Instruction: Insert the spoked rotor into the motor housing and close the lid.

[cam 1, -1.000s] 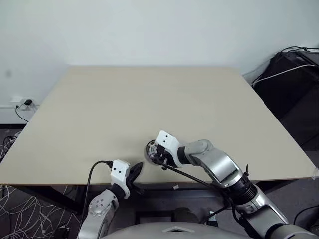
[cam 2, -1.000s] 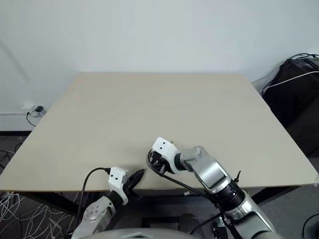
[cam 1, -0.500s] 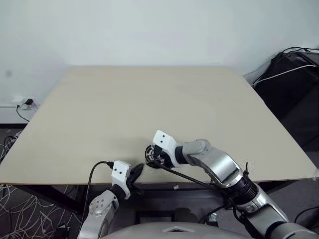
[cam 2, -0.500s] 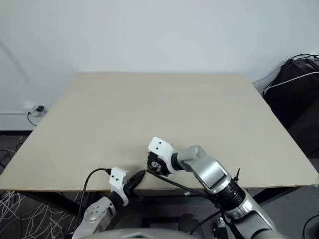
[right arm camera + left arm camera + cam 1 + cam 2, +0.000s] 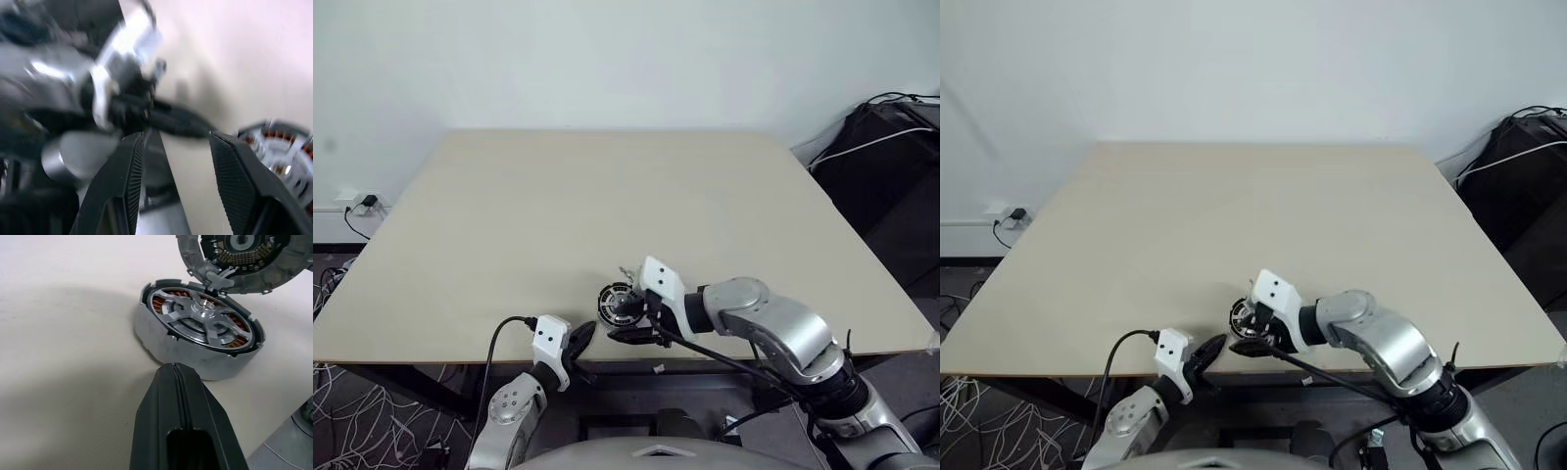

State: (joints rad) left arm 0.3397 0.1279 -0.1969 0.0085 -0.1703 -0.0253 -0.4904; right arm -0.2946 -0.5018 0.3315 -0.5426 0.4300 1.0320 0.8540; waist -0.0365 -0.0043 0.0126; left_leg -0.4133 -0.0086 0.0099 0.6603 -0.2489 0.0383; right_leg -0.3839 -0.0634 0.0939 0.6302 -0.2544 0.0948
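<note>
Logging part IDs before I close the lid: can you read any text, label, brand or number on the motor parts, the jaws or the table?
None: no readable text, label, brand or number in any view.
Motor housing: bare metal and copper windings, no marking.
Open lid: no lettering to read.
Spoked rotor: plain.
Table: unmarked.

Right pincer pulls back, motor housing uncovered

The right pincer point(image 5: 628, 331), which a second ago sat over the motor housing point(image 5: 618, 300) at the near edge of the bench point(image 5: 607, 206), has drawn away towards the robot's right and now stands with its fingers apart beside it. The housing now shows in the open with the spoked rotor point(image 5: 208, 320) seated inside and its hinged lid point(image 5: 244, 259) raised.
</note>
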